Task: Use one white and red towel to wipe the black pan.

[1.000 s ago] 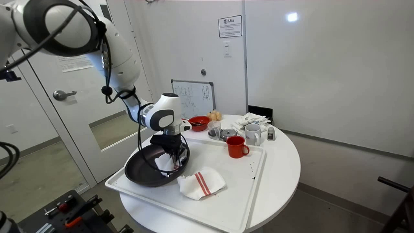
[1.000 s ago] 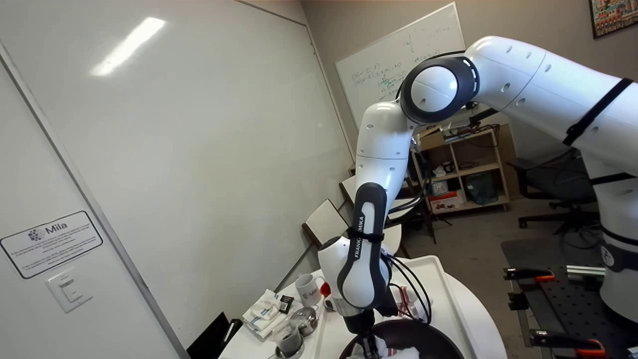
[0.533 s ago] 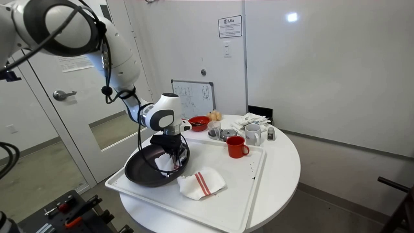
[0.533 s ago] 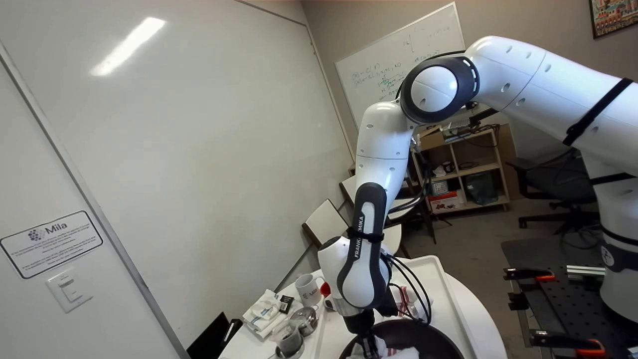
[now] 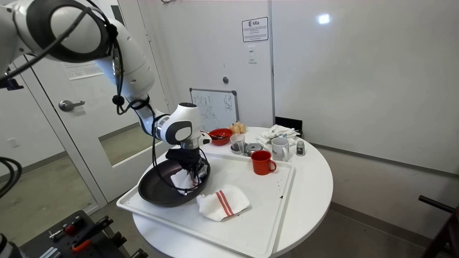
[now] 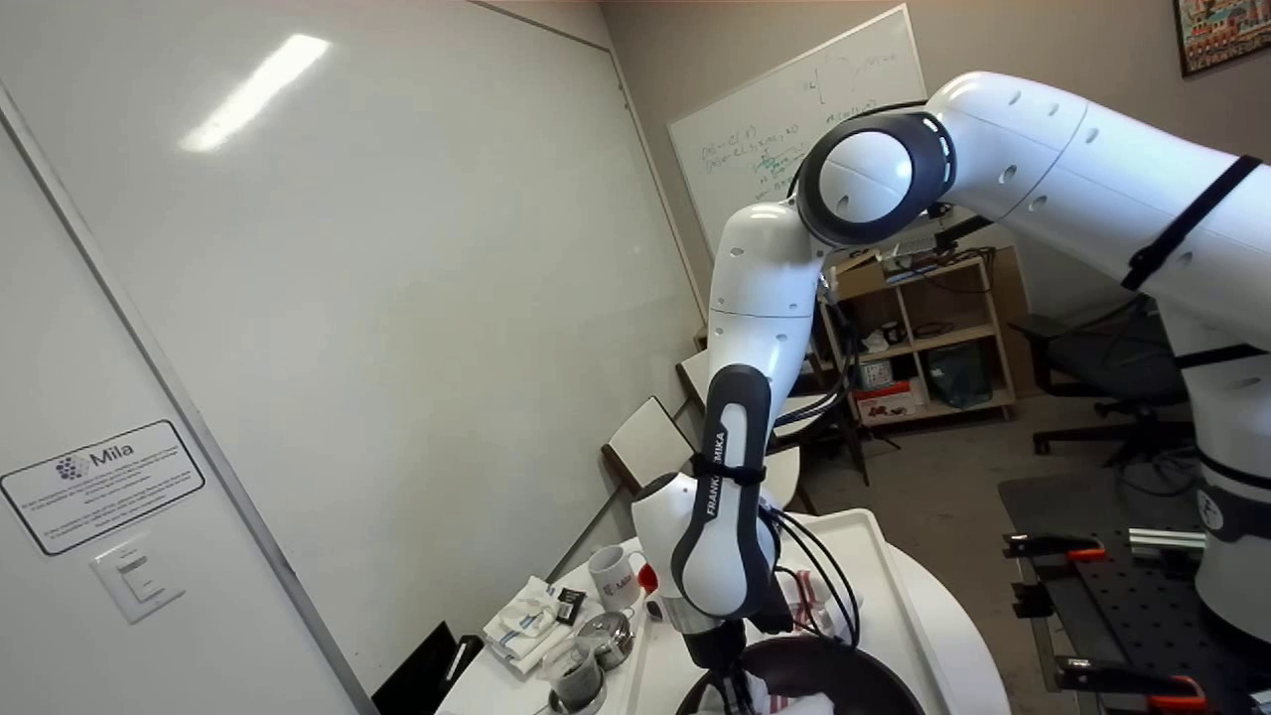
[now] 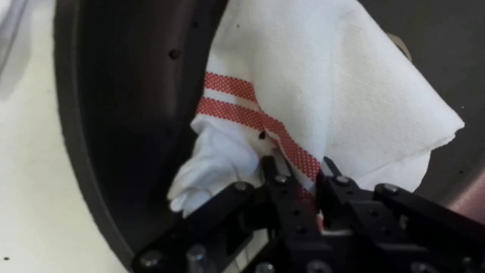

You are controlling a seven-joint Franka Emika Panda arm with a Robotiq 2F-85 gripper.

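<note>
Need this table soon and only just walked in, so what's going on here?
A robot arm has its gripper closed on a white and red towel down inside the black pan, apparently to wipe it. Dark specks show inside the pan, so the job probably isn't finished. The pan rests on a white tray, with a second striped towel lying next to it and a red mug standing elsewhere on the tray.

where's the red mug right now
In an exterior view, the red mug stands on the white tray, near its far right corner as pictured, just in front of the white mug.
</note>
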